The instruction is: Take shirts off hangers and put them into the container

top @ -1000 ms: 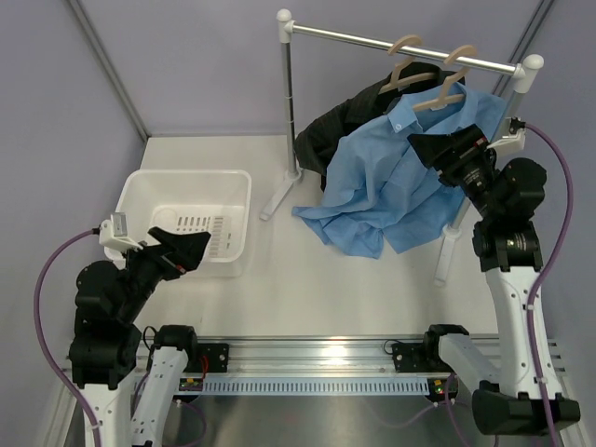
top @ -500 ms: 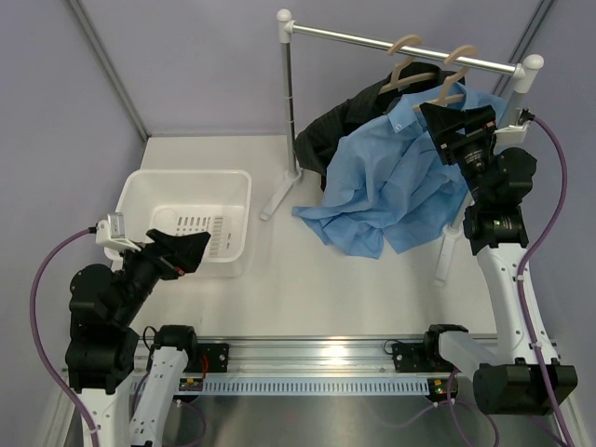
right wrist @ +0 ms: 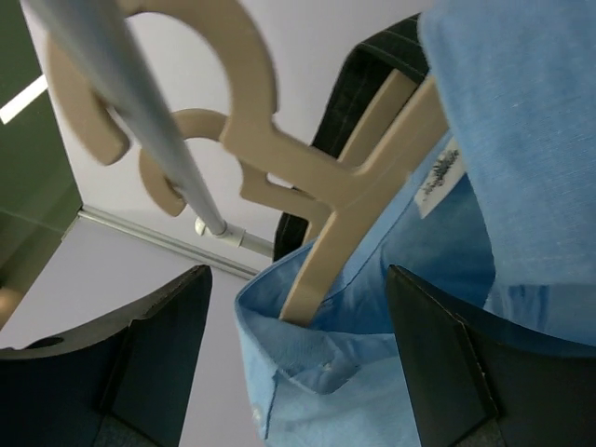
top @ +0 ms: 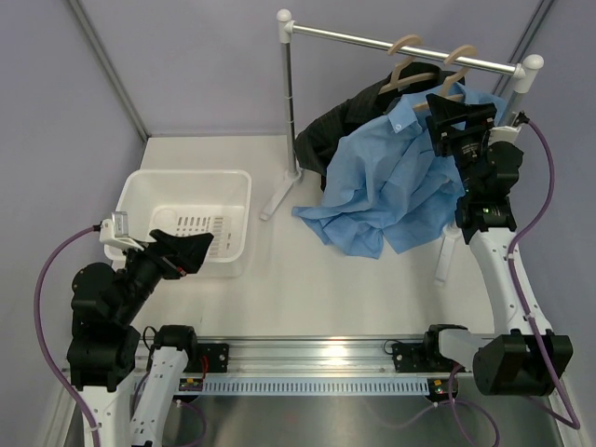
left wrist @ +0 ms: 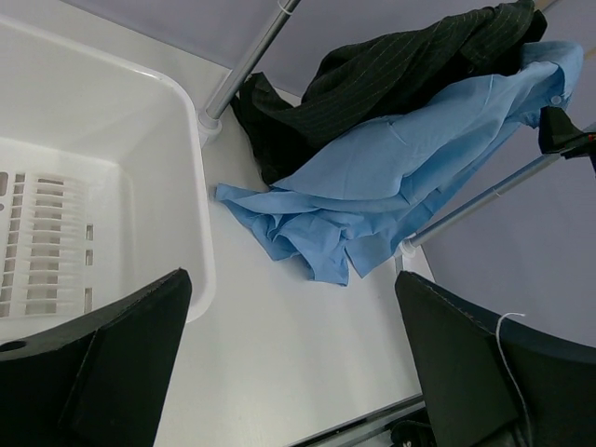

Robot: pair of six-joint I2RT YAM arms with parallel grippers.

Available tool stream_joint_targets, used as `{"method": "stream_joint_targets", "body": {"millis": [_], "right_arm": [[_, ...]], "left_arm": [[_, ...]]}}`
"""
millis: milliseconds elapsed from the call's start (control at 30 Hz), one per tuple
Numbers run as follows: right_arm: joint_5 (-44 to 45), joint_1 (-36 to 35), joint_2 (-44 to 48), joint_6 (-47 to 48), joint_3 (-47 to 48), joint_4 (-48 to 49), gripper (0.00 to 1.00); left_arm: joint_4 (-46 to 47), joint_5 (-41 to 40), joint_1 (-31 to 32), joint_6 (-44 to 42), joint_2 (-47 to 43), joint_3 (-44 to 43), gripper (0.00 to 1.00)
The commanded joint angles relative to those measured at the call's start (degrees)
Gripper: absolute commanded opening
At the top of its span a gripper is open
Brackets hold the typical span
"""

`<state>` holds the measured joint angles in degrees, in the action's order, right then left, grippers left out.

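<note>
Hanging from the silver metal rail (top: 372, 39) on two slim beige wooden hangers (top: 453, 79), a light blue collared shirt (top: 382, 191) and a black pinstriped shirt (top: 331, 135) are draped below it. The right gripper (top: 458, 116) is held just under the rail, its jaws spread either side of one hanger's neck, unclamped. The left gripper (top: 191, 250) is held wide open well left of the rail, by the white rectangular plastic tub (top: 186, 174).
</note>
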<state>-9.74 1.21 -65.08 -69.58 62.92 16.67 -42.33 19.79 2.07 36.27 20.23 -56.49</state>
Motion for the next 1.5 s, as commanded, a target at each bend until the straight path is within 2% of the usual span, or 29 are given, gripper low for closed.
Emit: {"method": "stream_joint_targets", "body": {"millis": [0, 100, 333, 467, 533, 633, 667, 767, 900, 1000, 1067, 1133, 1167, 1233, 1267, 1367, 1433, 1467], "right_arm": [[4.46, -0.94, -0.05, -3.02, -0.07, 2.93, 0.84], [7.18, -3.32, 0.22, -1.36, -0.34, 4.15, 0.86], [7.1, -4.81, -3.29, -2.31, 1.95, 4.25, 0.84], [11.82, -8.93, -2.16, 0.31, 1.07, 3.64, 0.84], [14.12, -10.35, -0.5, 2.07, 0.28, 3.02, 0.88], [17.64, -12.28, 1.79, 6.9, -0.51, 2.06, 0.95], [17.73, -12.37, 2.41, 8.74, -0.6, 1.01, 0.99], [18.17, -12.38, 6.09, 13.57, -1.22, -1.62, 0.99], [21.68, -12.46, 12.07, 19.82, -0.25, -8.3, 1.0], [24.58, -12.38, 17.08, 25.01, 1.24, -14.71, 0.99], [25.29, -12.38, 20.24, 27.82, 2.21, -20.4, 1.0], [24.16, -12.46, 22.18, 29.76, 4.05, -24.55, 0.99], [23.28, -12.46, 22.54, 30.81, 5.01, -30.41, 1.0], [18.21, -12.38, 23.5, 31.43, 5.99, -35.19, 0.99], [16.26, -12.46, 23.85, 31.52, 5.64, -38.95, 0.99], [7.3, -12.38, 26.84, 29.78, -1.02, -41.36, 0.98], [2.38, -12.46, 30.17, 28.46, -9.1, -39.27, 0.85], [1.22, -12.46, 31.23, 28.36, -11.74, -38.47, 0.85]], "left_arm": [[2.16, 2.62, -0.31, -1.64, 0.6, -1.08, 0.96], [1.72, 2.18, -0.31, -2.26, 0.78, -1.34, 0.97], [2.34, 2.71, -0.22, -2.17, 0.95, -0.55, 0.98], [2.69, 3.06, -0.31, -2.35, 1.04, 0.32, 0.98], [3.12, 3.67, -0.31, -2.26, 1.04, 0.68, 0.98], [7.59, 8.75, -0.31, -2.43, 1.56, 2.69, 0.9], [11.18, 13.56, -0.31, -2.26, 2.26, 3.31, 0.89], [16.82, 21.75, -0.13, -1.2, 8.06, 2.44, 0.87], [17.89, 19.06, 2.06, -5.41, 15.79, -5.02, 0.89], [21.22, 18.0, 7.93, -6.21, 23.78, -10.91, 0.89], [20.19, 11.44, 16.97, -9.8, 29.76, -16.5, 0.91], [17.81, 4.51, 26.0, -16.39, 33.98, -21.45, 0.91], [18.15, 4.12, 28.06, -18.41, 37.57, -24.6, 0.92], [20.17, 4.46, 32.01, -23.34, 40.23, -26.12, 0.96], [21.48, 4.64, 32.91, -25.18, 42.68, -27.0, 0.97], [24.38, 5.08, 34.76, -30.29, 46.47, -29.64, 0.98], [26.76, 4.56, 34.94, -31.96, 49.55, -30.52, 0.98], [28.68, 4.73, 35.02, -32.75, 50.43, -30.78, 0.99]]}}
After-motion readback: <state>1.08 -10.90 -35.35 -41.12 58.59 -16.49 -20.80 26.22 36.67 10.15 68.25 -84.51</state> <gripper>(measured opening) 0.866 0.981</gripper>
